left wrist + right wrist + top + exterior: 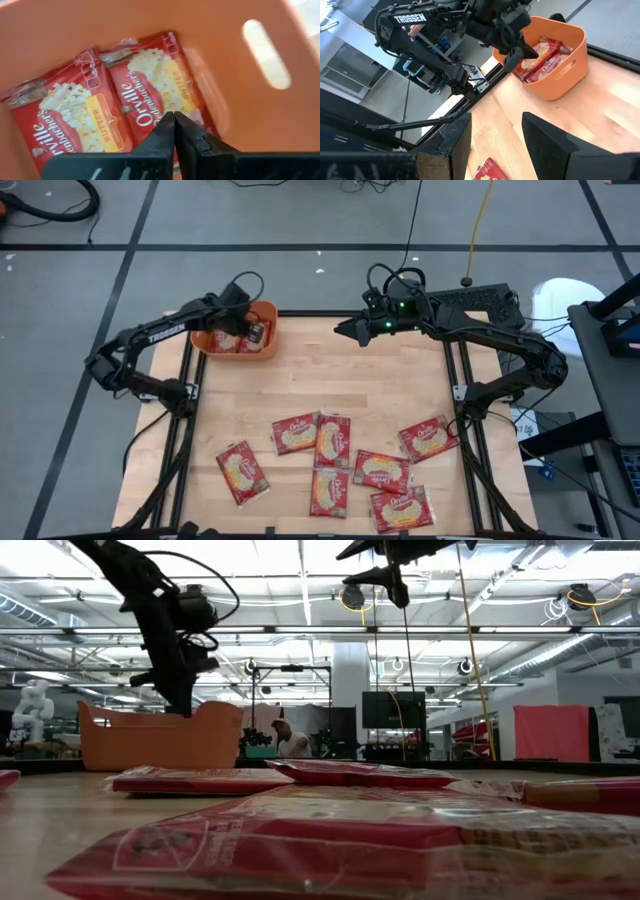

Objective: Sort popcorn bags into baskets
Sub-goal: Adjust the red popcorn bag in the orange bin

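The orange basket (272, 330) stands at the table's far left corner. Two red popcorn bags (70, 120) (155, 85) lie side by side on its floor, lettering up. My left gripper (174, 125) hangs shut and empty just above them, over the basket (560, 80), pointing steeply down. Several more popcorn bags (333, 442) lie flat on the near half of the table, some overlapping. My right gripper (497, 140) waits open, high over the far middle of the table (340, 328), with nothing between its fingers.
Bare wooden tabletop (340, 380) stretches between the basket and the bags. Black frame rails (185, 430) run along the left and right table edges. The low view shows a bag (340, 840) close in front of the camera and a person (290, 740) far off in the room.
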### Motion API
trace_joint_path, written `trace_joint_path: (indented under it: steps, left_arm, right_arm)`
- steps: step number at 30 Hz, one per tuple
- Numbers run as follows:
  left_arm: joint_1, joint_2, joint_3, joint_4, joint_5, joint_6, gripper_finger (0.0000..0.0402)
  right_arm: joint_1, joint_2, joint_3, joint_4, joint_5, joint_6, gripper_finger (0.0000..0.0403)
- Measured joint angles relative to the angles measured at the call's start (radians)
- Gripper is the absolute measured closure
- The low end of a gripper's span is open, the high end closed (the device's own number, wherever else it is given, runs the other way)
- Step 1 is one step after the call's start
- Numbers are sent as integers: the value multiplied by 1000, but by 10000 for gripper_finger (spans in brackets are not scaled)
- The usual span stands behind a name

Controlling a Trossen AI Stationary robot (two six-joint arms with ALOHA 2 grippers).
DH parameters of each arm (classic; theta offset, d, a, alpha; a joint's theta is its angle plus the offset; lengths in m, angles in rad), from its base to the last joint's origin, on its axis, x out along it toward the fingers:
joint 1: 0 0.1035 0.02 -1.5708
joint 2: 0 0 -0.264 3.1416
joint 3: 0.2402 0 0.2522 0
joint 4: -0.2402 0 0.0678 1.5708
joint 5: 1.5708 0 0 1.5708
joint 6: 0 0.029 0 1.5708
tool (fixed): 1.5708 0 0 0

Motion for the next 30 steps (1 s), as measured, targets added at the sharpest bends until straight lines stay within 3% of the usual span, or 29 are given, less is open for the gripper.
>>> trace_joint_path:
  steps: [7,17,25,30]
  left_arm:
    - [-17,109,1,35,-40,-152,393]
    - [-24,292,0,143,-54,-205,396]
    - [-34,318,0,201,-52,-226,387]
    - [-43,319,0,283,28,-181,394]
  right_arm:
    - [24,0,0,-12,0,9,236]
    - [51,0,0,-55,0,27,236]
    - [51,0,0,-58,0,37,236]
    - [51,0,0,-58,0,25,236]
